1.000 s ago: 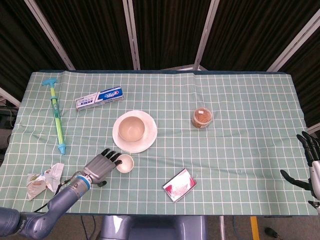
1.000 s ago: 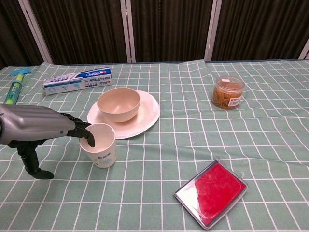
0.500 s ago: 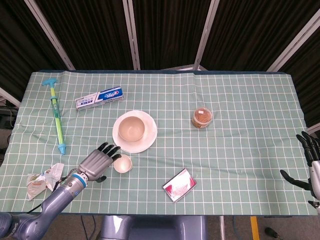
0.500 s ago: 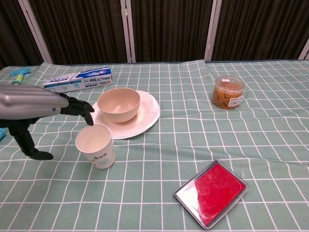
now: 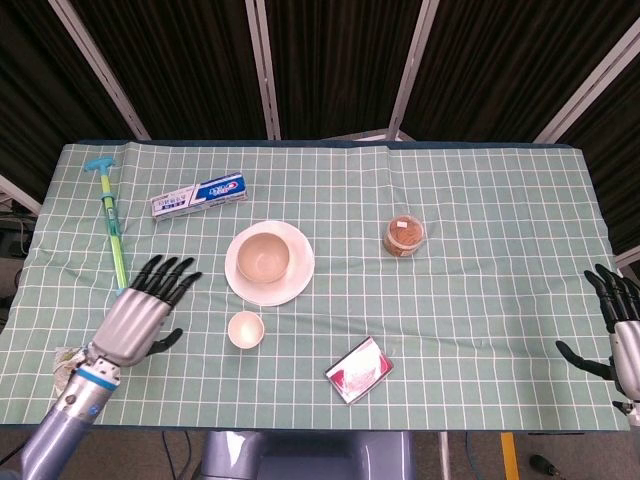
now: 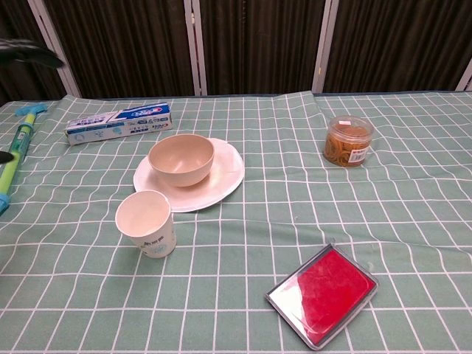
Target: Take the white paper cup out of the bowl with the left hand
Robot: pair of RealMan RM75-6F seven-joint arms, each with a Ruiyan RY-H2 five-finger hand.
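The white paper cup (image 5: 245, 328) (image 6: 146, 223) stands upright on the green checked cloth, just in front of the white plate (image 5: 297, 285) (image 6: 228, 175). On that plate sits the beige bowl (image 5: 264, 257) (image 6: 181, 158), and it holds nothing. My left hand (image 5: 142, 307) is raised well to the left of the cup, fingers spread and nothing in it; the chest view catches only its dark fingertips (image 6: 29, 53) at the top left corner. At the far right edge of the head view hangs my right hand (image 5: 615, 325), fingers apart and off the table.
A toothpaste box (image 5: 198, 195) (image 6: 119, 122) lies behind the plate. A green and blue syringe-like tool (image 5: 115, 235) lies at far left, crumpled wrapper (image 5: 72, 362) near the left front. A jar of rubber bands (image 5: 404, 235) (image 6: 348, 140) stands right; a red-faced tin (image 5: 359, 369) (image 6: 322, 293) lies at the front.
My left hand let go of the cup, lifted and drew back to the left, leaving the chest view almost entirely. The cup stays standing where it was set down.
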